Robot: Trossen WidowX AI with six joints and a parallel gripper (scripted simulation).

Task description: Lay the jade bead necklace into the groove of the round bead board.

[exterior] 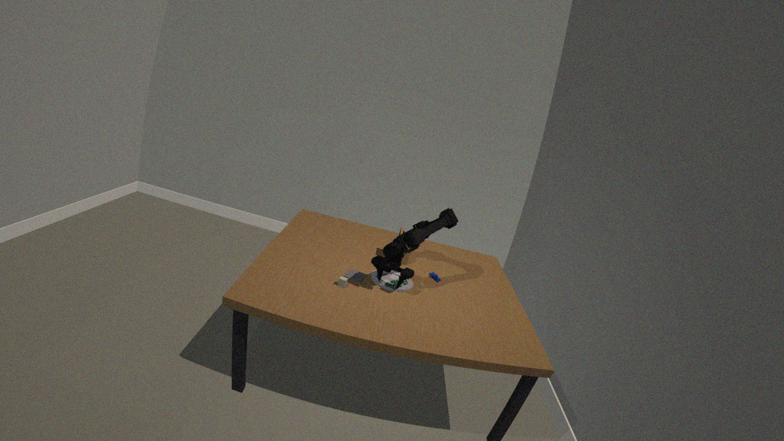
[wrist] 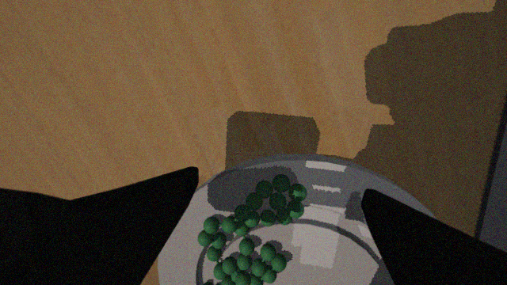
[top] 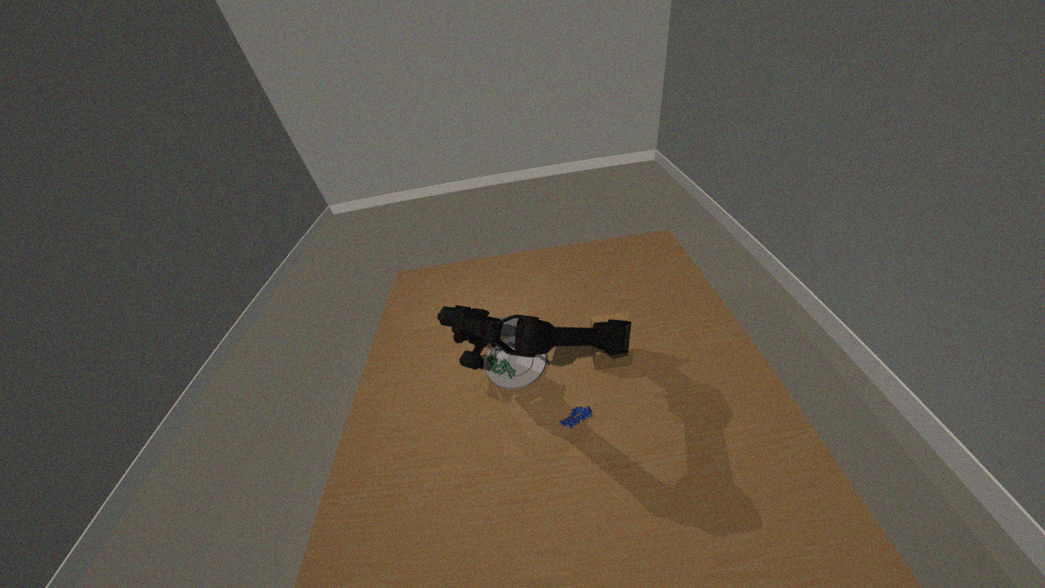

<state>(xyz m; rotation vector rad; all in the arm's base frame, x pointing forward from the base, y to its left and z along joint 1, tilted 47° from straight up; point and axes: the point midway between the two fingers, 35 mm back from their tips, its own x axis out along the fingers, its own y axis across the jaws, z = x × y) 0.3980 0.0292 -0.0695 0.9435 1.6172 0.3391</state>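
Observation:
The jade bead necklace (top: pixel 504 367) (wrist: pixel 268 217) lies loose and bunched on the round bead board (top: pixel 531 369) (wrist: pixel 178 237). In the wrist view one folded stretch of beads lies on the shaded outer part of the board, and another cluster lies inside the thin dark circular line. The beads between run near that line on its left side. My gripper (exterior: pixel 389 283) (wrist: pixel 277 185) is open low over the board, with its fingers wide apart on either side of the upper beads and nothing held. The lower part of the necklace is cut off in the wrist view.
A blue bead necklace (top: pixel 576 416) (exterior: pixel 434 277) lies on the table beside the board. A small pale block (exterior: pixel 342 282) stands on the board's other side, near a flat grey item (exterior: pixel 350 272). A dark grey edge (wrist: pixel 495 214) shows at the wrist view's right.

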